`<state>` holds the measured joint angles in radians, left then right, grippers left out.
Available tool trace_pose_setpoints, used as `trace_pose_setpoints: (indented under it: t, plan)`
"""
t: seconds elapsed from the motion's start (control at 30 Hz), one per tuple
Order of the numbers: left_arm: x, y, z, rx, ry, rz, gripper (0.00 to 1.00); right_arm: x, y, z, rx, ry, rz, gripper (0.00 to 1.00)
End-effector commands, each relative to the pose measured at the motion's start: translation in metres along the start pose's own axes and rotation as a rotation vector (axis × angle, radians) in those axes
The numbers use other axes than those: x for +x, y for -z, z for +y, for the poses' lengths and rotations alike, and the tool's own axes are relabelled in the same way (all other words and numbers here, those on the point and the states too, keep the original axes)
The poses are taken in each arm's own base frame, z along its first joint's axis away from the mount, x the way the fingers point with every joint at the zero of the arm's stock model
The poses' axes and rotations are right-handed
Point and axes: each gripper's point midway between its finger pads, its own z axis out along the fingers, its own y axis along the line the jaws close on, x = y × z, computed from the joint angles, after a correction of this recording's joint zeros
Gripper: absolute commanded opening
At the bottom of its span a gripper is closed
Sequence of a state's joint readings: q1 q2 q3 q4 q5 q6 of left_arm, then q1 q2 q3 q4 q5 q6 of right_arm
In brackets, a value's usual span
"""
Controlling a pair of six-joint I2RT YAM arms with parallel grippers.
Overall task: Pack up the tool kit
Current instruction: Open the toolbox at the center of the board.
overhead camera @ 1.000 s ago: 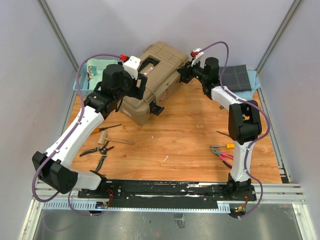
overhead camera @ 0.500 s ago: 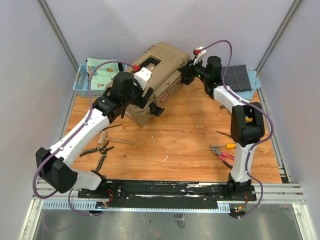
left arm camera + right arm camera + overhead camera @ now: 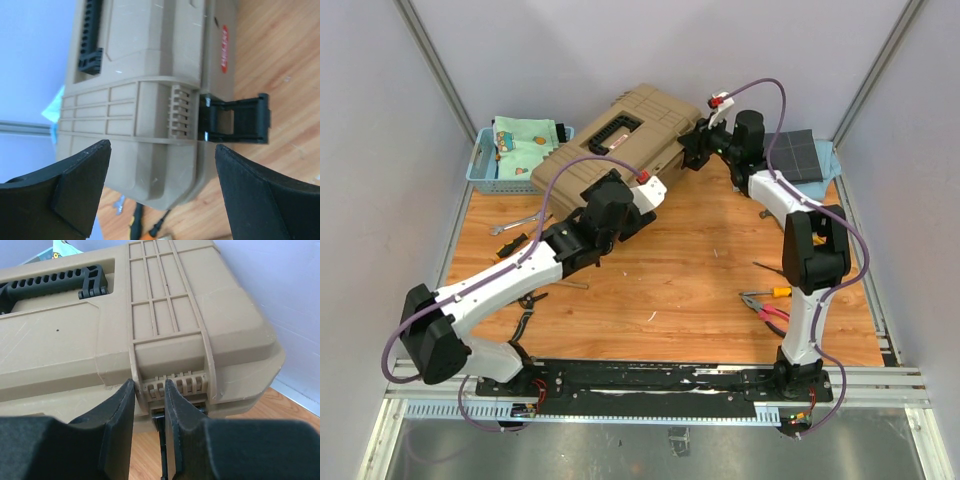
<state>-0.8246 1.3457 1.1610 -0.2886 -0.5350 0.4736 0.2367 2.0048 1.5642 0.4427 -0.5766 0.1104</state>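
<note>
The tool kit is a tan toolbox (image 3: 615, 140) lying at the back of the table with its lid down and its black handle (image 3: 55, 282) on top. My left gripper (image 3: 620, 205) hovers open by the latch at the box's front, touching nothing; its midpoint is (image 3: 162, 150). One black latch (image 3: 235, 120) hangs open from the front. My right gripper (image 3: 692, 150) is at the box's right end, its jaws (image 3: 149, 387) shut on the rib of the lid's latch mount (image 3: 172, 382). Loose hand tools lie left (image 3: 515, 228) and right (image 3: 765, 305).
A blue mesh basket (image 3: 485, 172) with patterned cloth sits at the back left. A folded dark grey cloth (image 3: 792, 152) lies at the back right. Pliers (image 3: 525, 302) are partly under my left arm. A screwdriver (image 3: 150, 230) lies past the box's left end.
My left arm has left the toolbox's left end and swung right and down to the box's front. The toolbox now lies flatter and further back. The right gripper has kept its grip.
</note>
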Motion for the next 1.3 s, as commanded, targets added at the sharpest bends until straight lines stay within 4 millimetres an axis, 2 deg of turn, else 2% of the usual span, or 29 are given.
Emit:
trace_pose_setpoints:
  t: [0.0, 0.2, 0.57, 0.9, 1.03, 1.27]
  plan:
    - [-0.016, -0.005, 0.022, -0.213, -0.097, -0.030, 0.89, -0.102, 0.023, 0.006, -0.004, 0.074, -0.200, 0.01]
    - [-0.020, -0.013, 0.013, -0.251, -0.145, -0.021, 0.90, -0.107, 0.026, 0.007, -0.009, 0.069, -0.204, 0.01]
    - [0.002, -0.015, 0.008, -0.296, -0.195, 0.036, 0.90, -0.115, 0.030, 0.003, -0.006, 0.057, -0.211, 0.01]
    - [0.013, -0.023, 0.007, -0.360, -0.227, 0.089, 0.91, -0.117, 0.035, 0.001, 0.000, 0.055, -0.211, 0.01]
    - [0.014, -0.023, 0.012, -0.413, -0.245, 0.101, 0.91, -0.121, 0.038, -0.001, 0.003, 0.056, -0.217, 0.01]
    - [0.001, -0.018, 0.030, -0.510, -0.265, 0.080, 0.91, -0.121, 0.045, -0.003, 0.007, 0.054, -0.219, 0.01]
